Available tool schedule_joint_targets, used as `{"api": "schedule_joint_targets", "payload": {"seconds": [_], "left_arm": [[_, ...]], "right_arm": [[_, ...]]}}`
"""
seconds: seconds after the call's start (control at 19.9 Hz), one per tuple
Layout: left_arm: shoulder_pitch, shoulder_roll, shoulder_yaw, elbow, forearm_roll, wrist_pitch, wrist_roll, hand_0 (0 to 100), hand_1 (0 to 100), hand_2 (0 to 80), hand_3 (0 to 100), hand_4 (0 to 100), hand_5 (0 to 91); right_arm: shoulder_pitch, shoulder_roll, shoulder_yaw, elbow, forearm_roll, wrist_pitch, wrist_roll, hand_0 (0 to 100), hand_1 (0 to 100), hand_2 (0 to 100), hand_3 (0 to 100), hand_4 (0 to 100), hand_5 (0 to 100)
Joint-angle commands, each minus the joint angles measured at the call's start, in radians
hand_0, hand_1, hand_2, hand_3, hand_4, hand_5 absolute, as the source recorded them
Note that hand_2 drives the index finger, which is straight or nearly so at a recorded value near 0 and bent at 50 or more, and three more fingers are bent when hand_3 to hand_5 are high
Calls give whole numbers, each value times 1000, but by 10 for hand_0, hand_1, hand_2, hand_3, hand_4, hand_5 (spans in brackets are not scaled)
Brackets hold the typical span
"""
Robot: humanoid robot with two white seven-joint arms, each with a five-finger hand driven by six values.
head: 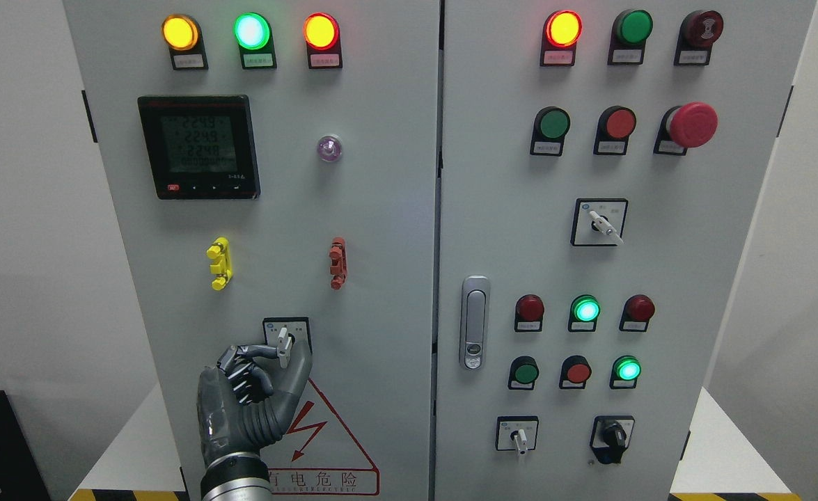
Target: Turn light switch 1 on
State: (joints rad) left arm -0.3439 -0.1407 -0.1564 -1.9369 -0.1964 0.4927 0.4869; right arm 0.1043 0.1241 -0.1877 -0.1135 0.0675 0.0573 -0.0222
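Switch: rotary selector switch [284, 346] sitting low on the left cabinet door [381, 229], above the warning triangle [325, 438].
Hand: left hand [252, 390] pinching the handle, thumb and forefinger closing round it.
Progress: grip looking made; turn seemingly pending, handle standing near vertical.

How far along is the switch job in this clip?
Done: the left hand has reached the switch on the left door. In hand: its fingers pinch the switch's white lever. Left: whether it has been turned is unclear, and the hand must release.
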Motion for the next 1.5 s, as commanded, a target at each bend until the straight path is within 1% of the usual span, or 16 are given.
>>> {"api": "schedule_joint_targets", "payload": {"seconds": [0.0,0.65,1.45], "left_arm": [[-4,-2,0,-1,0,1,-1,123,688,580,1000,992,866],[-1,0,3,-1,-1,4,-1,153,693,606,1000,990,868],[-1,-2,3,-1,-1,4,-1,203,691,607,1000,994,872]], "right_arm": [[0,0,-1,0,0,-1,1,0,0,0,0,0,0],[0,0,1,0,0,-1,1,0,0,0,0,0,0],[0,0,-1,0,0,-1,1,0,0,0,0,0,0]]}}
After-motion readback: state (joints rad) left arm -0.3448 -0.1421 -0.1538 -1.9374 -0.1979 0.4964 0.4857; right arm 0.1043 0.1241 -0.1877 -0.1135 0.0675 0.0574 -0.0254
